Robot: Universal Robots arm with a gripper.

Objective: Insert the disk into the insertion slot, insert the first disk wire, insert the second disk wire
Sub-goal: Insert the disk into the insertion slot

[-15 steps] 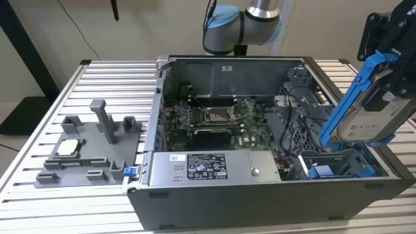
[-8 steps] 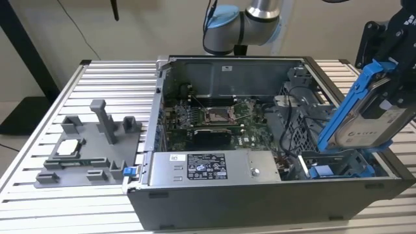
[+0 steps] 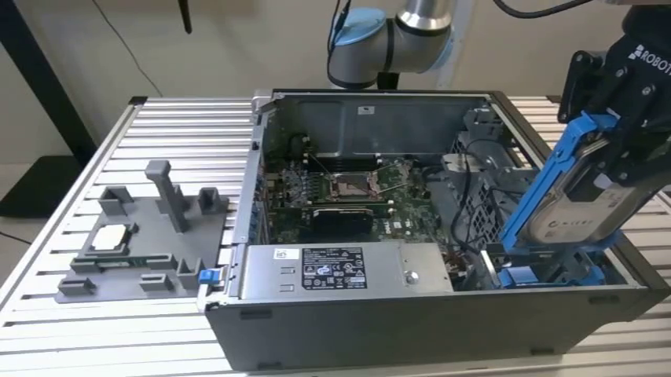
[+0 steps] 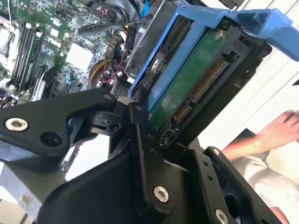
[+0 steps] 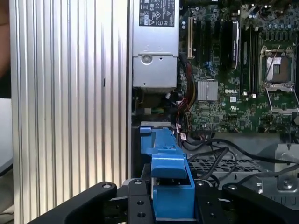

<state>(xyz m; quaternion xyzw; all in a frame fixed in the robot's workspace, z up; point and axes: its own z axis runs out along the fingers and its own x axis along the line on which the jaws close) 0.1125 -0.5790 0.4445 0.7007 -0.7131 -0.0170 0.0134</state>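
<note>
One disk [image 3: 571, 200] in its blue carrier is clamped in my gripper [image 3: 614, 157], whose fingers are closed on it. It stands steeply tilted, its top leaning toward one o'clock in the exterior view. Its lower end is down at the blue rails of the insertion slot [image 3: 545, 273], at four o'clock from the motherboard [image 3: 346, 188] inside the open case [image 3: 419, 330]. In the second wrist view I see its green circuit side facing the camera, with a person's hand [image 4: 280, 130] beyond.
</note>
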